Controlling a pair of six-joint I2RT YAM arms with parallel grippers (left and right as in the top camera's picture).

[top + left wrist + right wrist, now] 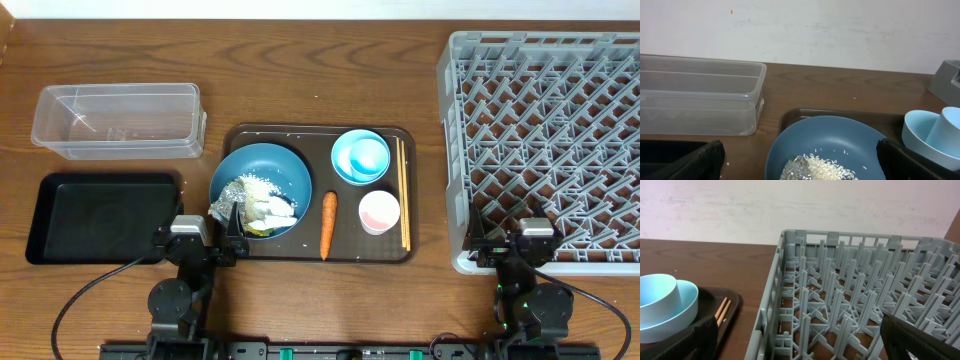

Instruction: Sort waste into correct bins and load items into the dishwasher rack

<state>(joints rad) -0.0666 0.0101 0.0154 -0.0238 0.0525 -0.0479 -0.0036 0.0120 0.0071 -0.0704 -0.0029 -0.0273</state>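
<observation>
A wide dark-blue bowl (270, 170) on the brown serving tray (320, 135) holds white rice (255, 186), crumpled foil (226, 211) and wrapper scraps (270, 210). An orange carrot (328, 223), stacked light-blue bowls (360, 157), a white-pink cup (379, 211) and chopsticks (403, 195) lie on the same tray. My left gripper (205, 243) is open and empty at the bowl's near edge; the left wrist view shows it (800, 156) spread around the bowl (840, 137) and rice (827, 167). My right gripper (510, 243) (797, 330) is open and empty at the near left corner of the grey rack (545, 150) (850, 300).
The clear tub (115, 120) (695, 95) stands at the back left. The black tray (100, 215) lies in front of it, next to my left arm. The light-blue bowls (665, 305) and chopsticks (721, 311) show left of the rack.
</observation>
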